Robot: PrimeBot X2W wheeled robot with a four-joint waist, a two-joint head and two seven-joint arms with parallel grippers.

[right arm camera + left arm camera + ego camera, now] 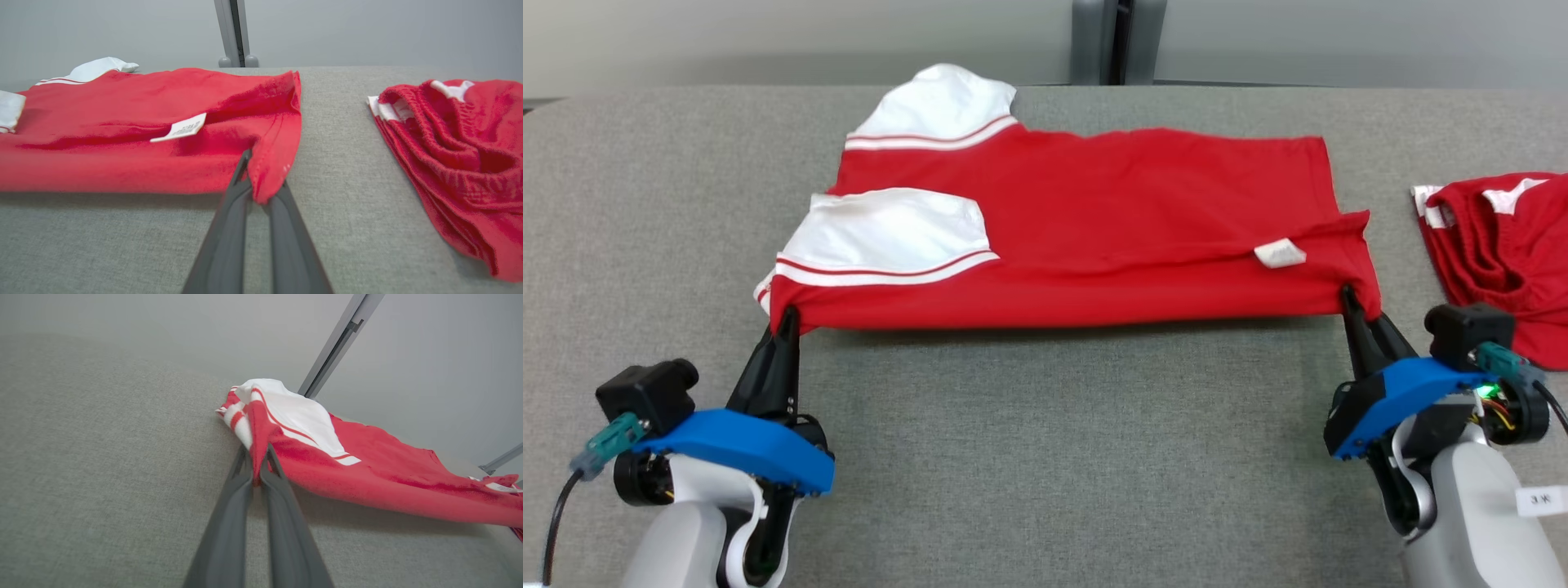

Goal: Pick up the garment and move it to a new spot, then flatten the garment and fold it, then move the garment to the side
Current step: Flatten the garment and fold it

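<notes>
While pressed together, fingers [776, 363] on garment [1094, 212].

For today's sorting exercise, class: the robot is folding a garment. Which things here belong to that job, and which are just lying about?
In the job: red-and-white shirt; left gripper and right gripper, each shut on a near corner of it.
Lying about: bunched red garment, right of the shirt.

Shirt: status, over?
Left gripper shut on shirt, sleeve-side corner; right gripper shut on hem corner. Near edge lifted, rest on table. Other garment lies right, apart.
</notes>
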